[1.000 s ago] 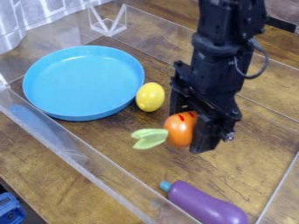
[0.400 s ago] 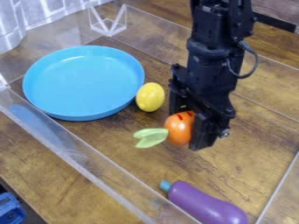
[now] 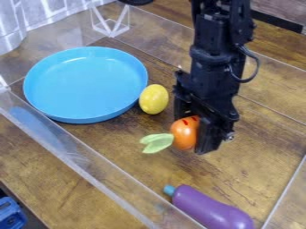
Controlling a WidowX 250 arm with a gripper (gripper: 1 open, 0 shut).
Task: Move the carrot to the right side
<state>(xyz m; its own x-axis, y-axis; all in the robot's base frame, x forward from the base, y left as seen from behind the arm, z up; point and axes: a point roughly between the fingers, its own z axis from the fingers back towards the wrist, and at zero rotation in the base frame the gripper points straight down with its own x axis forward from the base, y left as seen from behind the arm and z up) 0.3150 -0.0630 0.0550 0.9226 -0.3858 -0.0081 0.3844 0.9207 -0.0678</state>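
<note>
Currently, the end effector (image 3: 201, 132) pinches the carrot (image 3: 183, 133) above the eggplant (image 3: 209, 208), the lemon (image 3: 153, 99) well beyond that eggplant.

My black arm (image 3: 219, 45) is reaching down from above — my gripper (image 3: 201, 134) is pointing at the table, jaws closed.

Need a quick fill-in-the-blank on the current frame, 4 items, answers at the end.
1. The plate is colored ____.
2. The yellow fruit beside the plate is a ____.
3. The purple vegetable nearest the bottom edge of the picture is an ____.
4. The leafy top of the carrot at the hand is colored ____.

Missing words: blue; lemon; eggplant; green
</note>
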